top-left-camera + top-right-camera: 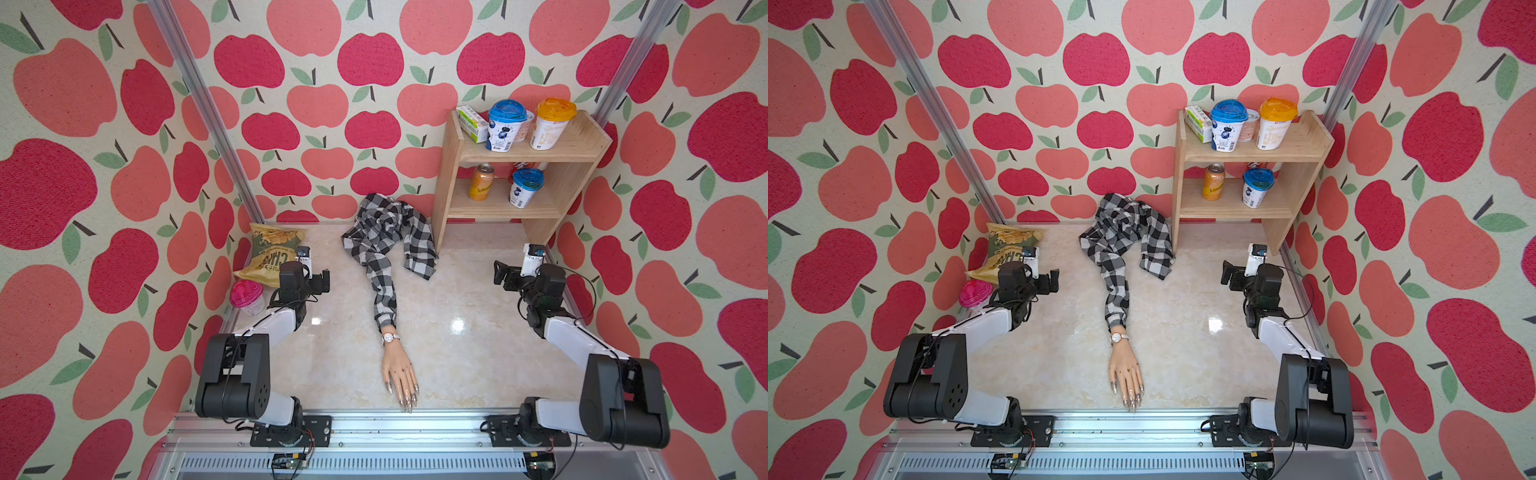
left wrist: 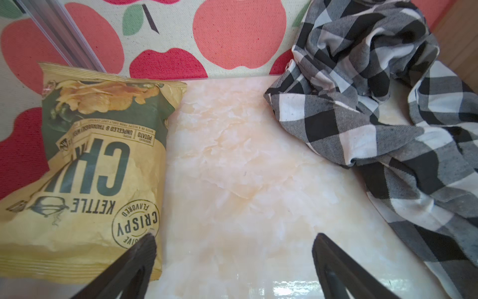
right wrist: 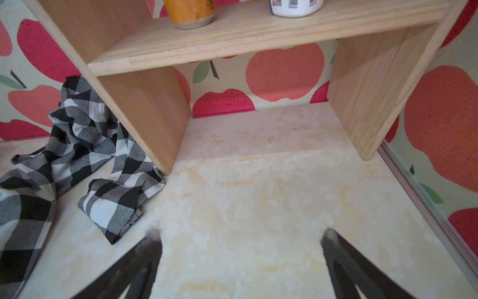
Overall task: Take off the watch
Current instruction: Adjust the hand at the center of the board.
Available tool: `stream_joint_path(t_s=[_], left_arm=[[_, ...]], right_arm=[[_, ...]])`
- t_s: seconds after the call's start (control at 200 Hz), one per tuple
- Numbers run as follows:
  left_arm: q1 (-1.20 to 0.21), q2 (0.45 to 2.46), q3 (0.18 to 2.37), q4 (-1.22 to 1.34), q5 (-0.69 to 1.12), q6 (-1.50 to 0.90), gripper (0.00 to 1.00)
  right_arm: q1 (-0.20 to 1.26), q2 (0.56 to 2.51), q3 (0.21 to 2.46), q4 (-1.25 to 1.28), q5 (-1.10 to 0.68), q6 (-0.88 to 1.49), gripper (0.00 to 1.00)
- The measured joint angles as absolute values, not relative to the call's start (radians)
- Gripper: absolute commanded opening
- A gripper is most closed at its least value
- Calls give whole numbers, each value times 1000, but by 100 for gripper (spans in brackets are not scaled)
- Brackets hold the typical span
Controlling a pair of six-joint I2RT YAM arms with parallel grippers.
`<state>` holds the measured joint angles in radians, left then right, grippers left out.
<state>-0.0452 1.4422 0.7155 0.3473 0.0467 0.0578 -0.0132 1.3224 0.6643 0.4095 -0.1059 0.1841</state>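
Start of the job: my left claw (image 2: pixel 234 239) and right claw (image 3: pixel 241 233), both open and empty, must first reach the watch (image 1: pixel 390 338).

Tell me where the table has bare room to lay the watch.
Widest bare table: between sleeve and right arm. Smaller strip between sleeve and left arm, and the spot under the shelf. Crowded: chips and pink cup at the far left; shirt heap beside the shelf.

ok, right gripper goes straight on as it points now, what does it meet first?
Looks free nearby. The right gripper, jaws open, points into the bay under the wooden shelf; only bare table lies ahead, then the apple-print wall. Depth unclear: pitched down, it may touch the table first.
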Motion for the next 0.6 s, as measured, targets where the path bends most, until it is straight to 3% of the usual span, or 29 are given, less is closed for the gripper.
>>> stream_joint_path(t_s=[0.285,0.6], left_arm=[[-167,1407,984,-68,-38,-15,97],[-303,1312,1051,-466,-64,-174,97]], right_arm=[[15,1304,804,122,-186,294,99],[570,1339,1125,-252,169,313,93]])
